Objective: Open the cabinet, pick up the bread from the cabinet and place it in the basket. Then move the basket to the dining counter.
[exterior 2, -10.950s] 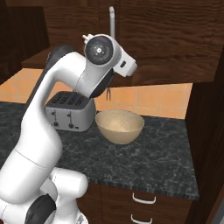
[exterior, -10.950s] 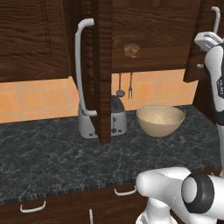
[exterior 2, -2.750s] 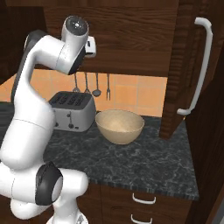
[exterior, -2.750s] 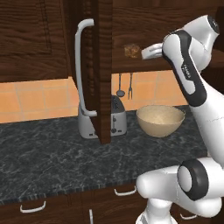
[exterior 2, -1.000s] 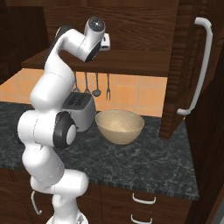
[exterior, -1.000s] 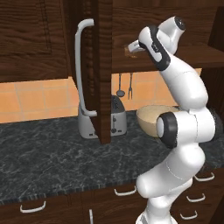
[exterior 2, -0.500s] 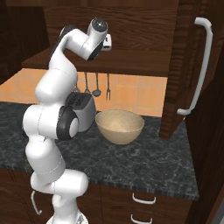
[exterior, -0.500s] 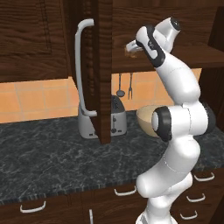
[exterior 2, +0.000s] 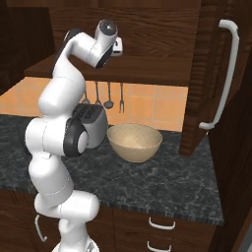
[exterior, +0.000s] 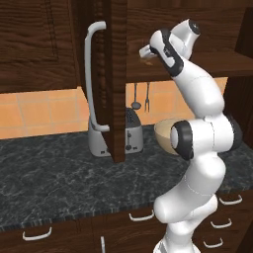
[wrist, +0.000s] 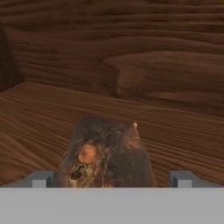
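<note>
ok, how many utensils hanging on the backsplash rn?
4 in the right base view: all four utensils hang in a row behind the toaster, left of the basket. The arm may hide more.

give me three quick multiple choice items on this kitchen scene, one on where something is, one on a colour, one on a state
1. Where is the bread?
A. in the basket
B. on the cabinet shelf, between the pincer's fingertips
C. on top of the toaster

2. What colour is the worktop?
A. dark marbled black-grey
B. plain white
C. orange

3. What state is the cabinet door in?
A. shut
B. swung open
C. taken off

Answers:
1 B, the hand view shows it on the wood shelf with the open pincer either side.
2 A, both base views show dark marbling.
3 B, it stands edge-on, with the shelf exposed.
</note>
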### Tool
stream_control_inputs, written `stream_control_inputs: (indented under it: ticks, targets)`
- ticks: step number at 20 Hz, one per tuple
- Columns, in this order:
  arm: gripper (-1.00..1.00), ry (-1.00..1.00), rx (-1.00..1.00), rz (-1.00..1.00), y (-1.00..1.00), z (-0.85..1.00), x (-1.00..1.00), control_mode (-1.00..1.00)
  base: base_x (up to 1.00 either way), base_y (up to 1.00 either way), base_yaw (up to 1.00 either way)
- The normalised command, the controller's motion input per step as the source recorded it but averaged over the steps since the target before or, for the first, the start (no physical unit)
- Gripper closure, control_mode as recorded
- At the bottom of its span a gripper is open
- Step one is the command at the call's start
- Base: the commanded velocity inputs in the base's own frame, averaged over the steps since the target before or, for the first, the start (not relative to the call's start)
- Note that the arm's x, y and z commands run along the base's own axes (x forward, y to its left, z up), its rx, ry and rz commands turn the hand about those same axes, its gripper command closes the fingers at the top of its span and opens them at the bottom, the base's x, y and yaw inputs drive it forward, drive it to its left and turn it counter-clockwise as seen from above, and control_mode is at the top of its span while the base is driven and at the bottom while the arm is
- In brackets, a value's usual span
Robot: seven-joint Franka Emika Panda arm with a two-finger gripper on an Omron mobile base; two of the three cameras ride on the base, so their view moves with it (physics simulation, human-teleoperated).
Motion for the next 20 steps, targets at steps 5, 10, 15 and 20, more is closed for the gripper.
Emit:
stream_control_inputs:
  ticks: [5, 10, 15, 20]
  targets:
    - [-1.00, -0.08, 0.00, -0.06, 0.03, -0.37, 0.14, -1.00, 0.00, 0.00, 0.00]
    - [-1.00, -0.07, 0.00, -0.07, 0.03, -0.52, 0.06, -1.00, 0.00, 0.00, 0.00]
    - [1.00, -0.01, 0.00, -0.06, 0.09, -0.32, 0.12, -1.00, 0.00, 0.00, 0.00]
    - [1.00, 0.00, 0.03, -0.03, -0.07, -0.02, -0.14, -1.00, 0.00, 0.00, 0.00]
